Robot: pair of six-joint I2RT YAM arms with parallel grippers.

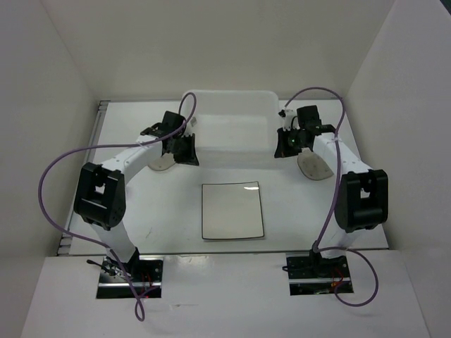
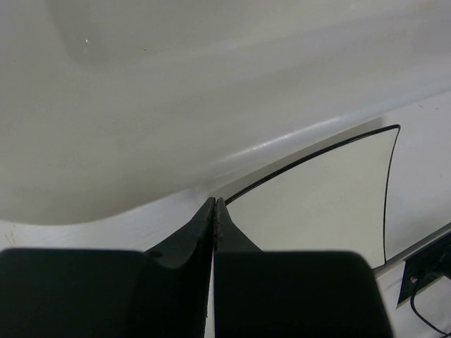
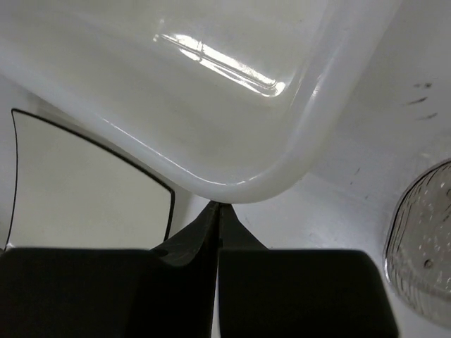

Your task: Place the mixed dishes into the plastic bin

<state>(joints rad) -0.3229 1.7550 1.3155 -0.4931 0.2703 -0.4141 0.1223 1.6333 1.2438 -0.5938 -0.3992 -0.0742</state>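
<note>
My left gripper (image 2: 214,205) and right gripper (image 3: 218,208) were pressed shut on nothing, by the plastic bin's (image 1: 227,94) lower corners. Figured I'd spread wide before grabbing the saucer (image 1: 316,167) at frame right.

We see only part of the left saucer (image 1: 161,165), the left arm (image 1: 144,151) over it; the right arm (image 1: 335,151) covers an edge of the right saucer (image 1: 315,169). The plastic bin (image 1: 229,97) glares white inside, so we cannot tell its contents, and both wrist views cut it off
</note>
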